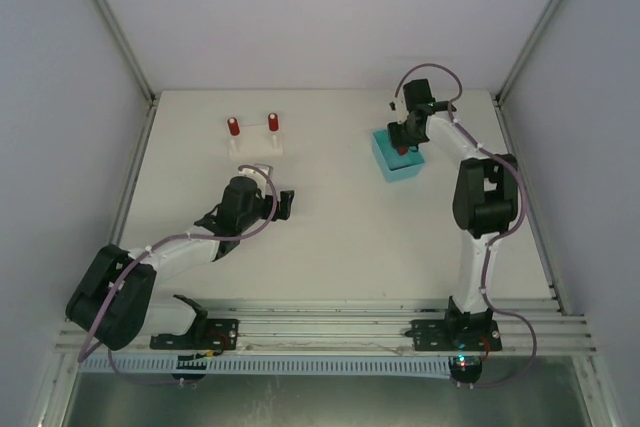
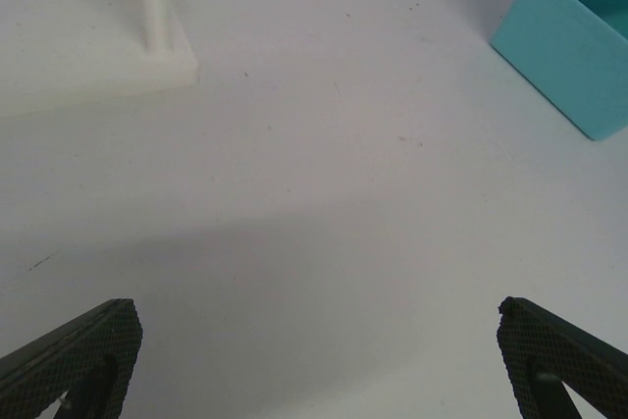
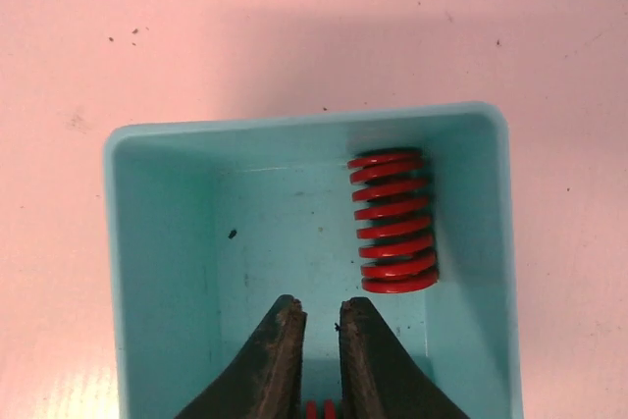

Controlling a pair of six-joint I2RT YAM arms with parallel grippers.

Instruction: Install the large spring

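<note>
Bin (image 3: 157, 242): plain teal
Loose spring (image 3: 392, 221): bright red coils
Gripped spring (image 3: 319, 409): none
Right gripper fingers (image 3: 275, 360): black
Left gripper fingers (image 2: 69, 355): black, fine mesh pattern
Peg block (image 2: 88, 61): white
Springs on pegs (image 1: 232, 127): red
Table (image 2: 324, 193): white

The table (image 1: 330, 247) beneath me was matte white, faintly speckled up close. Plain pale walls (image 1: 330, 17) closed it in at the back and on both sides, with a slanted aluminium post (image 1: 113, 25) rising from each far corner. Slotted metal rails (image 1: 330, 325) ran along the near edge. The light was soft and even, with faint shadows, and one close view tinted the tabletop pink.
</note>
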